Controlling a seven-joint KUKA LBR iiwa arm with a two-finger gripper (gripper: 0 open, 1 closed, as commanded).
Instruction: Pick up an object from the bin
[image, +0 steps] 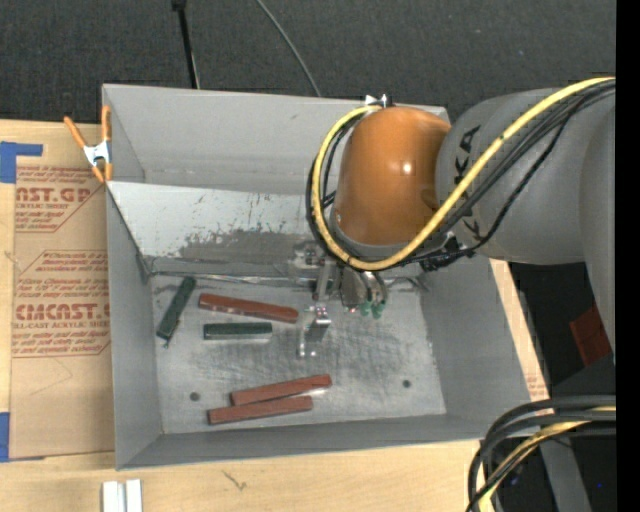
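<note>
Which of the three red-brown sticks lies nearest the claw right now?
The upper red-brown stick, alone in mid-bin, its right end just left of the claw. The other two red-brown sticks lie together nearer the bin's lower wall.

Just the one camera here, up above the bin (130, 300) and looking down into it, tilted a bit rather than dead straight (the far wall at the top shows its whole inner face, the near wall is just a thin edge). It sits fairly close, so the bin takes up most of the frame. The arm (540, 180) comes in from the right, and its orange cover (390, 175) blocks part of the back.
</note>
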